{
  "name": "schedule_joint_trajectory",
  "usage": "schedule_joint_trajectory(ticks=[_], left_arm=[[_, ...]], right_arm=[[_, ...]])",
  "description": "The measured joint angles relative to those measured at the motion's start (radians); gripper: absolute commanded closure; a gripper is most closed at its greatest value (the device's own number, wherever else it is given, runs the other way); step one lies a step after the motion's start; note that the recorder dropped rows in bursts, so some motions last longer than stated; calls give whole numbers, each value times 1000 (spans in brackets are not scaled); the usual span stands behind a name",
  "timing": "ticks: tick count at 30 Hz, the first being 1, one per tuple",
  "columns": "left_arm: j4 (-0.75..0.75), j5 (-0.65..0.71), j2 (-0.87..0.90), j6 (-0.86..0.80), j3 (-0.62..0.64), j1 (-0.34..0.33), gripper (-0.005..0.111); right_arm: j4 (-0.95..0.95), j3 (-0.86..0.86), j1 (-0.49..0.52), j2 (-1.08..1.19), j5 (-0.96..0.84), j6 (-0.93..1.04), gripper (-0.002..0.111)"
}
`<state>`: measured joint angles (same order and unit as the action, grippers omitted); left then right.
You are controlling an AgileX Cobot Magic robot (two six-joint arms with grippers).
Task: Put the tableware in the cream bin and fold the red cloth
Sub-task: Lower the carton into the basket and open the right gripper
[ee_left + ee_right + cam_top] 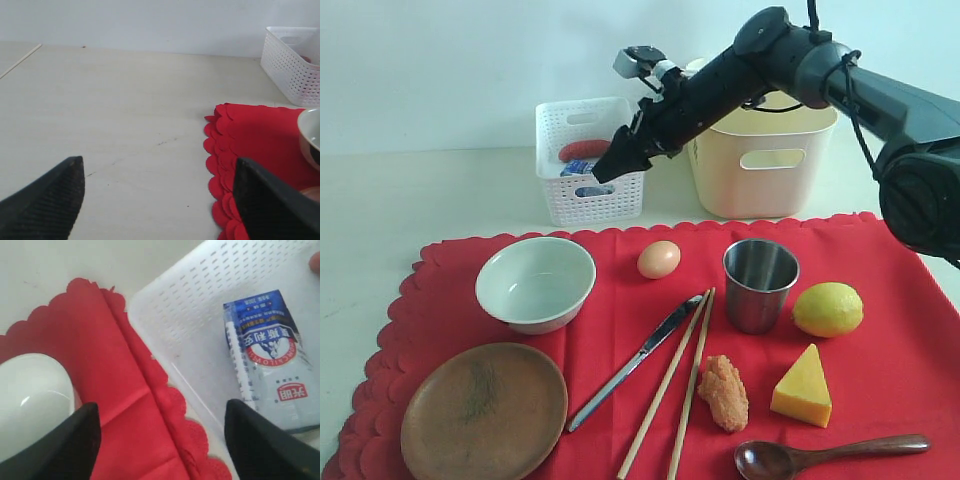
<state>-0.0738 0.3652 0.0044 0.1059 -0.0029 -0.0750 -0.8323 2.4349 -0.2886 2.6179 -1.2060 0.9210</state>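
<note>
The bright red rectangular fabric cloth with scalloped edges (880,370) lies flat and unfolded on the pale table (410,200), with all the tableware on it. Behind its far edge stands the large smooth cream plastic bin (760,165), and just left of that the smaller white perforated basket (590,195).

The black right arm (800,60) reaches across in front of the bin. Its right gripper (610,165) hangs over the basket's front wall, fingers spread with nothing between them. The right wrist view shows a blue-white carton (267,357) lying in the basket.

The round brown wooden plate (483,412) sits at the cloth's front left, well away from that gripper. The pale greenish-white bowl (535,283) is just in front of the basket. The steel cup (760,283) stands upright in front of the bin. The metal knife (635,362) and the pair of wooden chopsticks (680,385) lie slanted side by side mid-cloth. The dark wooden spoon (830,455) lies at the front right.

The left gripper (157,195) hangs over bare table beside the cloth's scalloped edge, its jaws apart and empty.
</note>
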Motion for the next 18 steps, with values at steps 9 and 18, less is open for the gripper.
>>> schedule_joint_trajectory(ticks=[9,18], left_arm=[[0,0,0,0,0,0,29],[0,0,0,0,0,0,29]], right_arm=[[-18,0,-2,-21,-10,-54,42],[111,0,-12,-18,47,-153,42]])
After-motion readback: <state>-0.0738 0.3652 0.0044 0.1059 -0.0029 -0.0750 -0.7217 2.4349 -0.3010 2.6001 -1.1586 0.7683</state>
